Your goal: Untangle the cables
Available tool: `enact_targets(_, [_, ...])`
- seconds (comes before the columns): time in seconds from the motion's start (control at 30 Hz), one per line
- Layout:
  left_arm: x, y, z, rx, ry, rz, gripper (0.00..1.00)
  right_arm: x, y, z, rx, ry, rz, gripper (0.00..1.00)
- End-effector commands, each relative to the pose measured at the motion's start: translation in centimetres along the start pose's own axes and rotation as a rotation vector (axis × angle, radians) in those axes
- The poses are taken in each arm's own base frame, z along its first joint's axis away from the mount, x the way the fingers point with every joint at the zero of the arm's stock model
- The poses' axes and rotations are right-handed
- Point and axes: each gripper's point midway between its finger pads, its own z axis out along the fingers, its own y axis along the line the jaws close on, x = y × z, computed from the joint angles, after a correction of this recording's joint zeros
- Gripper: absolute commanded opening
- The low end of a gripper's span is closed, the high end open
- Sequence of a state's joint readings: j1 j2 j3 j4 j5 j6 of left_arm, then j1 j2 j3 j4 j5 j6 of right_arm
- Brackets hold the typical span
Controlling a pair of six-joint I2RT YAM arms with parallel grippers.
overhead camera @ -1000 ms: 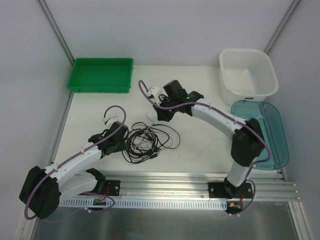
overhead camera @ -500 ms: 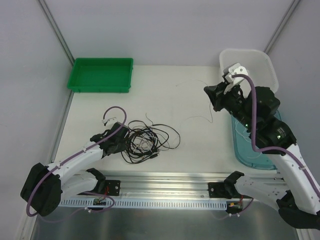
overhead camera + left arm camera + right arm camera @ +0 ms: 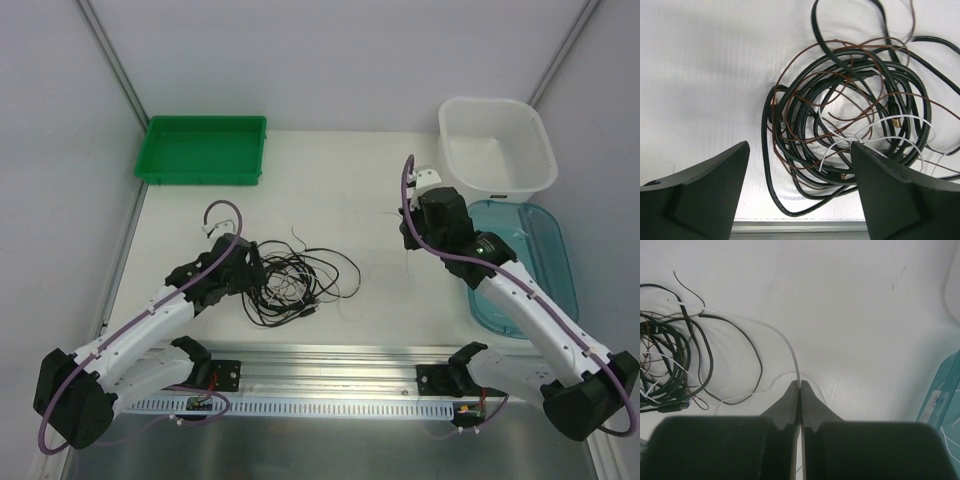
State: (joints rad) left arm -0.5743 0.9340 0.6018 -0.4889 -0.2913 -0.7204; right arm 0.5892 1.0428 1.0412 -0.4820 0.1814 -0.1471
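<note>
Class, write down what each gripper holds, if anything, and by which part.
Right gripper: shut on the thin white cable, pinching its bare cord at the fingertips, away from the tangle. Left gripper: open over the tangle, holding nothing.

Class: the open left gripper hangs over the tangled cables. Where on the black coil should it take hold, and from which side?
Probably the black coil at its left rim, from above: there its turns run bunched side by side, clear of the white cable, so the open left gripper can straddle them.
</note>
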Motion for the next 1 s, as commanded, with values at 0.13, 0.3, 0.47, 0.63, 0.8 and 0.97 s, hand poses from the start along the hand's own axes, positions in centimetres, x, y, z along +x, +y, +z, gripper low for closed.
enact_targets(0.13, [-4.4, -2.7, -4.7, 0.133, -0.065, 0.052, 0.99, 8.1, -0.1, 5.6, 0.101, 0.25, 0.145, 0.01])
enact_targets(0.3, [-6.8, -3.0, -7.1, 0.153, -0.101, 0.125, 0.99, 13.0, 1.5, 8.1, 0.101, 0.366, 0.228, 0.04])
enact_targets(0.47, [-10.3, -1.9, -9.2, 0.094, -0.236, 0.167, 0.99, 14.9, 3.1, 8.9, 0.175, 0.397, 0.252, 0.16])
enact_targets(0.63, [-11.0, 0.7, -8.7, -0.04, -0.299, 0.195, 0.99, 16.4, 4.2, 9.6, 0.233, 0.409, 0.331, 0.32])
enact_targets(0.8, [-9.3, 2.1, -6.6, -0.096, -0.267, 0.215, 0.99, 16.9, 5.1, 10.4, 0.241, 0.399, 0.371, 0.38])
enact_targets(0.97, [-9.7, 3.3, -6.5, -0.16, -0.286, 0.238, 0.99, 16.8, 5.6, 10.9, 0.254, 0.376, 0.413, 0.38])
